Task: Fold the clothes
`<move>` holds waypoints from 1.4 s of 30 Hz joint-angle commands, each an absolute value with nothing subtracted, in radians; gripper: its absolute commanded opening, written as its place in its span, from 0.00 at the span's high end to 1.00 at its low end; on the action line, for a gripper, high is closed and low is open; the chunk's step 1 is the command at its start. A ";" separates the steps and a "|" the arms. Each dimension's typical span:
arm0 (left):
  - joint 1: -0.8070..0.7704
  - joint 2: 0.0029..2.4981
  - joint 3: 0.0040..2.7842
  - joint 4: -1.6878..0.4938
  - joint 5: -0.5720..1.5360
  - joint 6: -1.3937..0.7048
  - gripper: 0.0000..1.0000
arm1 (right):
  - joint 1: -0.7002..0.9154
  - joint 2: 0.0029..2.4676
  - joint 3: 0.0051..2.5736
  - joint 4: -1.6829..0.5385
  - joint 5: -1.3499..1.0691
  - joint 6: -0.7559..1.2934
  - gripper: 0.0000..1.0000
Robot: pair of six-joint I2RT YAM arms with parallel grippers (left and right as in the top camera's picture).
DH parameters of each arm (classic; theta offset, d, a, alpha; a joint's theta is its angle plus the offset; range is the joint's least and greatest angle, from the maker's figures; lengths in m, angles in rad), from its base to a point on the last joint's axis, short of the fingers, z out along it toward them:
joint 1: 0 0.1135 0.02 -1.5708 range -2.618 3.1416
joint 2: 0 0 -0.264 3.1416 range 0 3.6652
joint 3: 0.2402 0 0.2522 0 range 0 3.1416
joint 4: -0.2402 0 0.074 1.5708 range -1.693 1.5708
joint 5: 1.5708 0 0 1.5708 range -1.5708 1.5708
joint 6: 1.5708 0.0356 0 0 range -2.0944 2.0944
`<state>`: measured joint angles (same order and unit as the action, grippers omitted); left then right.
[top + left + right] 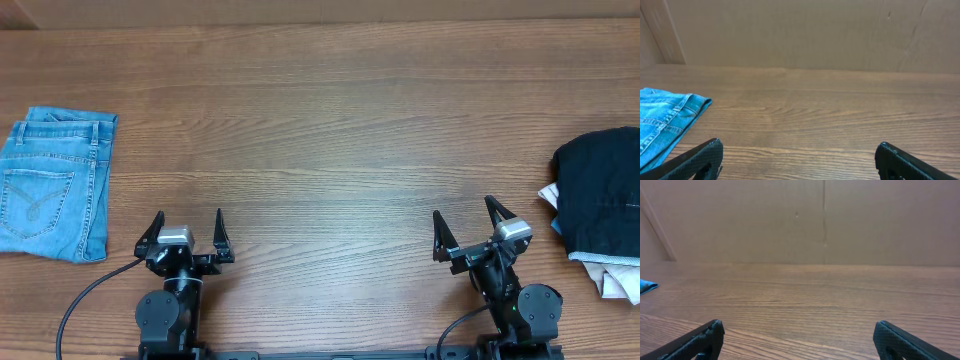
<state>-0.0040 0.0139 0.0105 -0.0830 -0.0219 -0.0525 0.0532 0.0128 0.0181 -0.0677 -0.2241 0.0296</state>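
While both arms are raised at the near edge, left end effector (188, 215) and right end effector (462, 208) spread, empty. Jeans (55, 185) lie folded flat at far left of surface (330, 120), probably next to be handled. Dark garment (600, 195) heaped far right.

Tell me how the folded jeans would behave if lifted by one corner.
The jeans are soft denim in stacked layers, so they would probably sag and unfold. Pushed, they would likely bunch on the wood table rather than roll.
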 commanded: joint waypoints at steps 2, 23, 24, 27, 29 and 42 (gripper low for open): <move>0.002 0.043 0.141 -0.131 -0.012 -0.086 0.00 | 0.058 0.043 0.073 -0.075 -0.172 0.031 0.00; 0.002 0.888 1.046 -0.892 0.019 -0.082 0.00 | 0.058 1.110 0.875 -0.598 -0.338 0.030 0.00; 0.003 0.884 1.052 -0.884 0.014 -0.082 0.00 | 0.058 1.111 0.875 -0.596 -0.330 0.030 0.00; 0.016 0.901 1.076 -0.858 -0.060 -0.101 0.00 | 0.058 1.111 0.875 -0.609 -0.285 0.031 0.00; 0.073 0.982 1.129 -0.866 -0.142 -0.102 0.00 | 0.058 1.111 0.875 -0.607 -0.287 0.031 0.00; 0.318 1.781 1.412 -0.749 -0.563 -0.101 0.10 | 0.058 1.111 0.875 -0.613 -0.342 0.031 0.00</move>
<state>0.3023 1.7111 1.3769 -0.8040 -0.4107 -0.0834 0.0540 1.1183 0.8455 -0.6136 -0.3359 0.0299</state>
